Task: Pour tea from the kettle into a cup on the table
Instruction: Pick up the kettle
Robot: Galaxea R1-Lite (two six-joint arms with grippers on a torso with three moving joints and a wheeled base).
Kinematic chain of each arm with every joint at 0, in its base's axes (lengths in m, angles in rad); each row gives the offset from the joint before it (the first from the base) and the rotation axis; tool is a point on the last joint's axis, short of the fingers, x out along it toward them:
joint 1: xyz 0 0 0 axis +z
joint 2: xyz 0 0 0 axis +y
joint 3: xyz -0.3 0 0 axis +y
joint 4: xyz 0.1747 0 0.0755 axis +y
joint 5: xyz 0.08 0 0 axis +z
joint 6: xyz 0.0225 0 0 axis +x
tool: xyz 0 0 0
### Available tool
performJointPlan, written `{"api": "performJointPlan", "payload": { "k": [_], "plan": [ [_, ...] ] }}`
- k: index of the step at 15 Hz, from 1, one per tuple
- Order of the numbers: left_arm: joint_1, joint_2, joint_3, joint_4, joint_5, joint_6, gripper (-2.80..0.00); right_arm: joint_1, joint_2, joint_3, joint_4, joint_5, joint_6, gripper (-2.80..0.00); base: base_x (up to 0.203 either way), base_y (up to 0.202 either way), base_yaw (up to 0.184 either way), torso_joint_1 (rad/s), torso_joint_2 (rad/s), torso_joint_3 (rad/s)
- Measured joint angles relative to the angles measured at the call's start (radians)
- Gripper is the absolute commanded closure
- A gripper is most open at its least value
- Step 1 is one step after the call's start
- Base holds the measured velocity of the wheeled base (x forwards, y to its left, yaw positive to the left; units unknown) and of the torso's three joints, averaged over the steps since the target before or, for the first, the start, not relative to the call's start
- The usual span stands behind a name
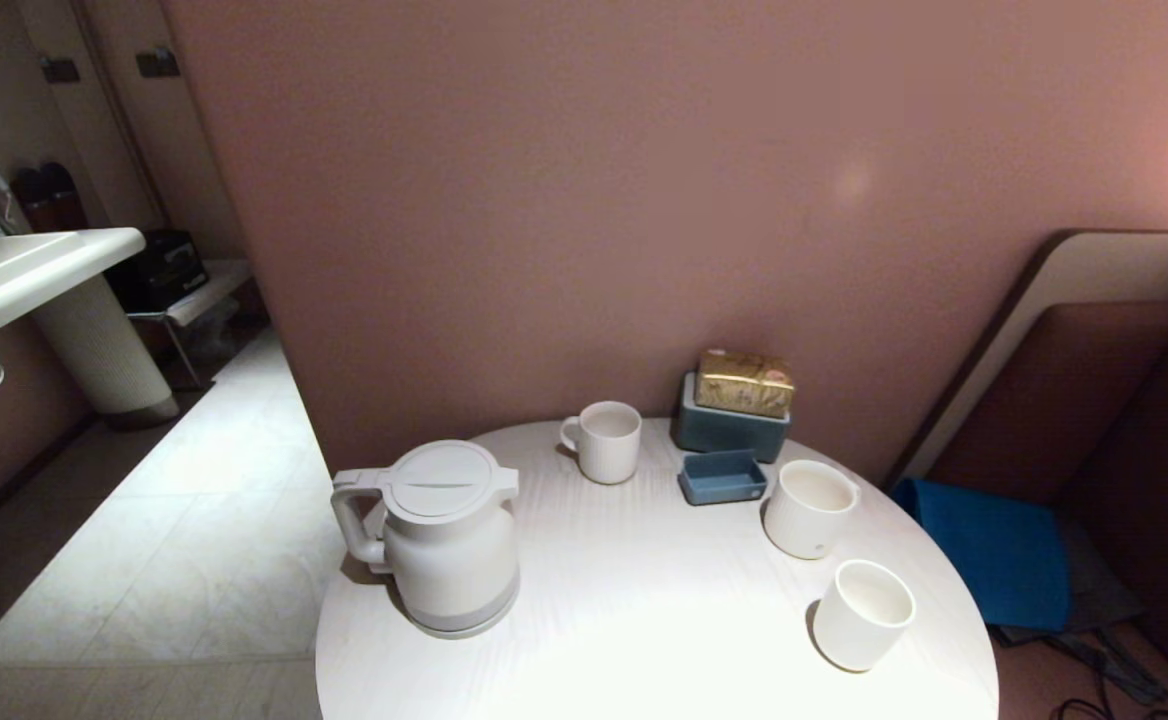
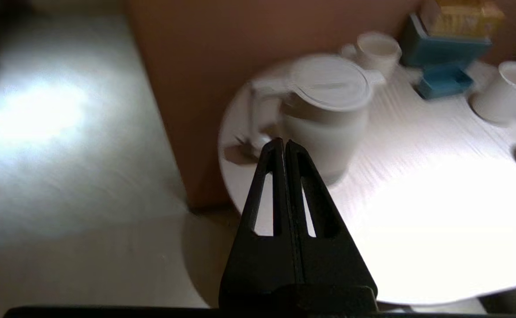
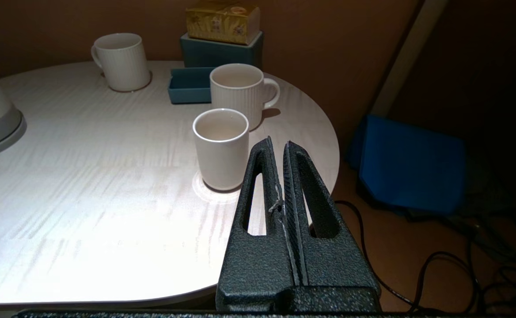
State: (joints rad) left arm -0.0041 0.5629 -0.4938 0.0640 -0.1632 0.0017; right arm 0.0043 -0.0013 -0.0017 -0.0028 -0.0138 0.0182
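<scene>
Two pincers, both pressed shut w/ nothing held: left pincer hangs off the surface edge, aimed at the kettle; right pincer sits near the cup. Looks like the approach step; next the left must open and take the kettle's handle. Surface is round, white, against a pink wall, w/ a sink at the room's left.

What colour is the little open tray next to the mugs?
The little tray is blue-grey, a dusty teal. The head view shows it best.
</scene>
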Motion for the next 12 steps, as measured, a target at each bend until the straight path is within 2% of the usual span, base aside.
{"api": "performJointPlan", "payload": {
  "k": [2,4,6,9,10,12],
  "plan": [
    [-0.012,0.196,-0.032,-0.020,-0.065,-0.024,0.00,0.000,0.000,0.000,0.000,-0.001,0.000,0.00,0.000,0.000,0.000,0.000,0.00,0.000],
    [-0.020,0.369,0.030,-0.144,-0.103,-0.037,0.00,0.000,0.000,0.000,0.000,-0.001,0.000,0.00,0.000,0.000,0.000,0.000,0.00,0.000],
    [-0.026,0.539,0.159,-0.389,-0.110,-0.039,0.00,0.000,0.000,0.001,0.000,-0.001,0.001,0.00,0.000,0.000,0.000,0.000,0.00,0.000],
    [-0.034,0.770,0.384,-0.834,-0.110,-0.050,0.00,0.000,0.000,0.001,0.000,-0.001,0.002,0.00,0.000,0.000,0.000,0.000,0.00,0.000],
    [-0.040,0.829,0.420,-0.947,-0.111,-0.054,0.00,0.000,0.000,0.001,0.000,-0.001,0.002,0.00,0.000,0.000,0.000,0.000,0.00,0.000],
    [-0.056,0.908,0.429,-1.066,-0.111,-0.059,0.00,0.000,0.000,0.000,0.000,-0.001,0.002,0.00,0.000,0.000,0.000,0.000,0.00,0.000]
  ]
}}
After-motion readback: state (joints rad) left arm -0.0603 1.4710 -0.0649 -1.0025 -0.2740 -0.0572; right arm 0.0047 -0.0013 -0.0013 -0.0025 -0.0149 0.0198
